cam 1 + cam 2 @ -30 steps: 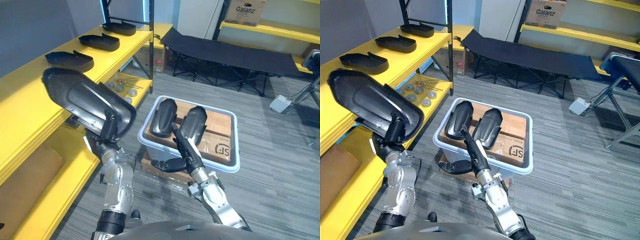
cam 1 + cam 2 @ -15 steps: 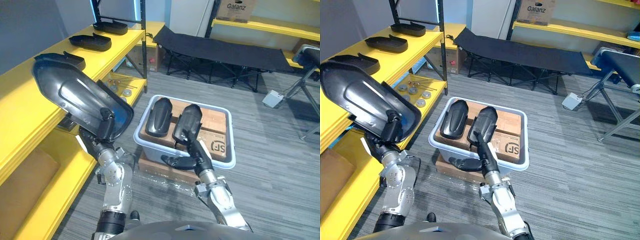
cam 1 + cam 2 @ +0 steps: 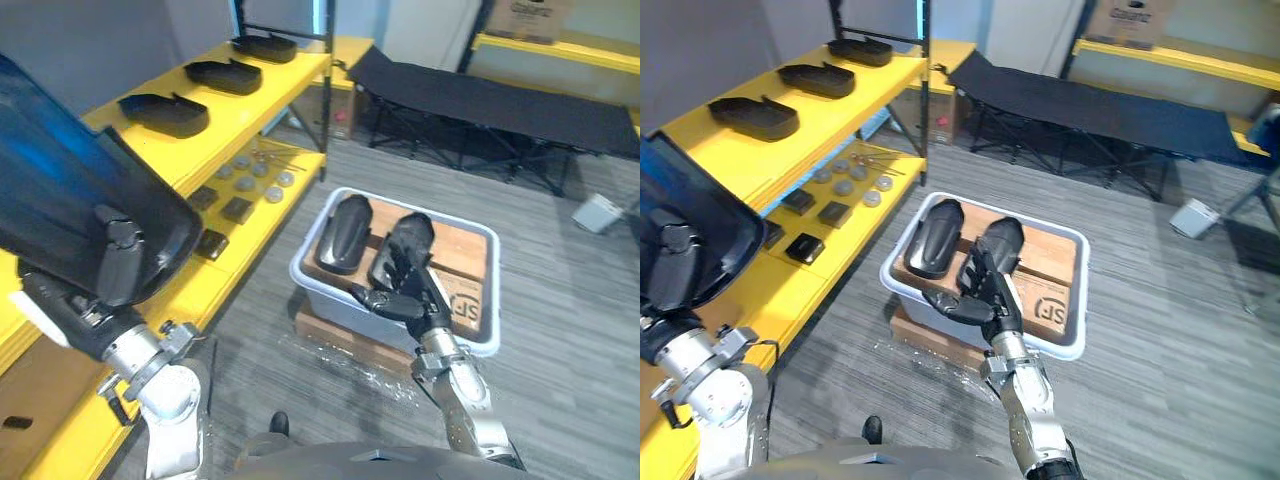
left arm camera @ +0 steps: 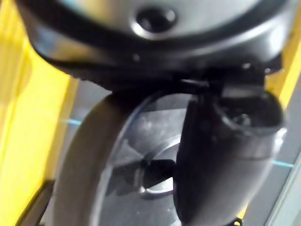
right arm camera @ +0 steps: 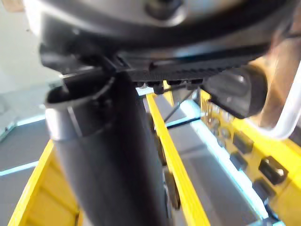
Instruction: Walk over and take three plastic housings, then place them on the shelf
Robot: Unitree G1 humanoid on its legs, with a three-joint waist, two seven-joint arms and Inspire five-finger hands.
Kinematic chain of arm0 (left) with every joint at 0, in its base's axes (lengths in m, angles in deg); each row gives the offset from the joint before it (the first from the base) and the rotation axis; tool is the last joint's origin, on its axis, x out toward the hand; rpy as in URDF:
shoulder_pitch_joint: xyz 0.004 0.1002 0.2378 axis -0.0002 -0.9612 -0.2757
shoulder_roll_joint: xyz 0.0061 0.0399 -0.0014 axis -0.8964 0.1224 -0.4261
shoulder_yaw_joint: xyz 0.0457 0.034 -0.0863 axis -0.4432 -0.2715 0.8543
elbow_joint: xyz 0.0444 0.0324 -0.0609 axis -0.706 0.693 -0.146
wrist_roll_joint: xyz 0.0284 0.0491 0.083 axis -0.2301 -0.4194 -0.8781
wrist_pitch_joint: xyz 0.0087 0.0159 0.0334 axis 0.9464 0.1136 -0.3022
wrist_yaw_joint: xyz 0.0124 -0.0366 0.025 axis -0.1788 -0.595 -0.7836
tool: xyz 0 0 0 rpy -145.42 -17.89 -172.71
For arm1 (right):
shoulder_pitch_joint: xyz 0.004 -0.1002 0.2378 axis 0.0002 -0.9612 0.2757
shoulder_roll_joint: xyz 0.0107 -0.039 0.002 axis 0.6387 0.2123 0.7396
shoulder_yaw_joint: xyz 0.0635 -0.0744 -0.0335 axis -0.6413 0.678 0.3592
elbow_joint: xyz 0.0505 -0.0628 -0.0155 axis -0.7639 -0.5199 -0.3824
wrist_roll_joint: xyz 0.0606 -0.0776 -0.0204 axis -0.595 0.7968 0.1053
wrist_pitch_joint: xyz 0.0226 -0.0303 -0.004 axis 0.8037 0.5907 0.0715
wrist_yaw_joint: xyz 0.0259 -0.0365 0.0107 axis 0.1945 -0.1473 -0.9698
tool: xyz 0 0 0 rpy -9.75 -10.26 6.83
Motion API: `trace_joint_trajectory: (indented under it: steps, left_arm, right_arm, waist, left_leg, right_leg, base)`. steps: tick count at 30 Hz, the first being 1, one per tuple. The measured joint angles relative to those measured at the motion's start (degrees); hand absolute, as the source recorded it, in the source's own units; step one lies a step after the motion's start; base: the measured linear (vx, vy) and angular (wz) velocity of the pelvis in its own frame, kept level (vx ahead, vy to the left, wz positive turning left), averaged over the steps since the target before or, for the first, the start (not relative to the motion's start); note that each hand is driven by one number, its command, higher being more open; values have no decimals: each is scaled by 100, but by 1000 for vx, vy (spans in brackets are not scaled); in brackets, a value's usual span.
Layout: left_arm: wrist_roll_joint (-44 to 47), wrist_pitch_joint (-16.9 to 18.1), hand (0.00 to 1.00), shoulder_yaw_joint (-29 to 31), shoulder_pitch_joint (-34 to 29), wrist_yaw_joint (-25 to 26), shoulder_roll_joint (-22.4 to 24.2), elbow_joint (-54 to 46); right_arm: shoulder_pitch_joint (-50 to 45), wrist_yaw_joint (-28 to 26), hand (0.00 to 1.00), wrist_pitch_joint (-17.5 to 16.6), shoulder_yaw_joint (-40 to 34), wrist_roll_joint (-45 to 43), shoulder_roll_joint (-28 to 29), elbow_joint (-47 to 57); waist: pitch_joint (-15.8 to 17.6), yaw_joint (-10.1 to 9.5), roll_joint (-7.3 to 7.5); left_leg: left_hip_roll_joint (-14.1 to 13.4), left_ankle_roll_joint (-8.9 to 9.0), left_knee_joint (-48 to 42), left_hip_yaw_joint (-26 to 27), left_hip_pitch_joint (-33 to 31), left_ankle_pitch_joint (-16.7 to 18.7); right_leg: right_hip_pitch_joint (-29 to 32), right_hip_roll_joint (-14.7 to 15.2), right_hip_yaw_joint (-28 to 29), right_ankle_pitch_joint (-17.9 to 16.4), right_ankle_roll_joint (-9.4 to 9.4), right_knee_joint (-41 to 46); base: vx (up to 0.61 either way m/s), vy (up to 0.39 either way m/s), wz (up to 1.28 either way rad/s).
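Gripping a large glossy black plastic housing (image 3: pixel 60 190), the left hand (image 3: pixel 105 265) curls round its edge. Right hand (image 3: pixel 405 295) hangs empty, fingers straight, at two black housings (image 3: pixel 340 235) in a white plastic bin (image 3: pixel 310 285). Three black housings (image 3: pixel 165 112) lie on the yellow shelf (image 3: pixel 250 100).

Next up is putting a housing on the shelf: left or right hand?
Left. The left hand is shut on a housing, raised beside the yellow shelf. The right hand is open over the bin, holding nothing, on the side away from the shelf.
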State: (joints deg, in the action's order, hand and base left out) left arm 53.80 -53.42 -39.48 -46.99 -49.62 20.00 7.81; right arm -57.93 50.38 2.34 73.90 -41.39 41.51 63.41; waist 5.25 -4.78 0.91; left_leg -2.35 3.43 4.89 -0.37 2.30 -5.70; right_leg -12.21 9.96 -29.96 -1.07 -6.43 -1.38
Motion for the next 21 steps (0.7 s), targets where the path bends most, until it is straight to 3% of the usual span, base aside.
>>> trace_joint_trajectory:
  steps: [8,12,16,17,18,19,21]
  left_arm:
    - [70,5,0,910,-703,-277,327,-169]
    - [282,33,0,1278,-914,-433,442,-205]
    - [314,44,0,1420,-844,-589,437,-259]
    - [338,51,0,1396,-755,-735,402,-259]
    - [404,51,0,1335,-586,-911,350,-253]
    - [484,59,0,1287,-495,-989,310,-240]
    - [542,120,0,1220,-369,-1121,221,-195]
  right_arm:
    - [565,-88,100,23,270,-172,143,-28]
    - [774,0,100,71,546,-211,221,-90]
    - [1037,205,100,129,646,-204,203,-124]
    - [1069,352,100,166,607,-207,151,-104]
    - [1053,511,100,201,503,-209,73,-73]
    - [1040,573,100,228,412,-210,35,-68]
    - [850,617,100,308,-44,-231,-71,-2]
  waist:
    - [-40,-589,27]
    - [-54,-798,54]
    - [-64,-773,86]
    - [-52,-665,75]
    - [-41,-528,121]
    - [-29,-468,144]
    - [-24,-460,138]
  left_leg:
    - [166,-24,-6,-665,-196,-121]
    - [202,-11,-7,-759,-213,-110]
    - [258,-40,-120,-1082,-421,-114]
    - [296,-69,-189,-1373,-535,-138]
    - [426,-83,-177,-1730,-601,-234]
    - [481,-62,-143,-1867,-601,-274]
    - [567,-53,-31,-2206,-611,-431]
  right_leg:
    - [-198,21,-695,-106,-54,9]
    - [-218,46,-775,-165,-13,34]
    - [-175,45,-870,-363,33,295]
    - [-101,-21,-384,-605,156,488]
    - [-80,-110,260,-855,149,590]
    - [-55,-143,404,-980,105,649]
    - [16,-231,531,-1304,208,1002]
  base:
    - [17,-22,45]
    - [15,18,15]
    - [-14,-5,45]
    - [-11,-29,136]
    - [-27,-38,151]
    - [-59,-94,148]
    - [-66,-155,96]
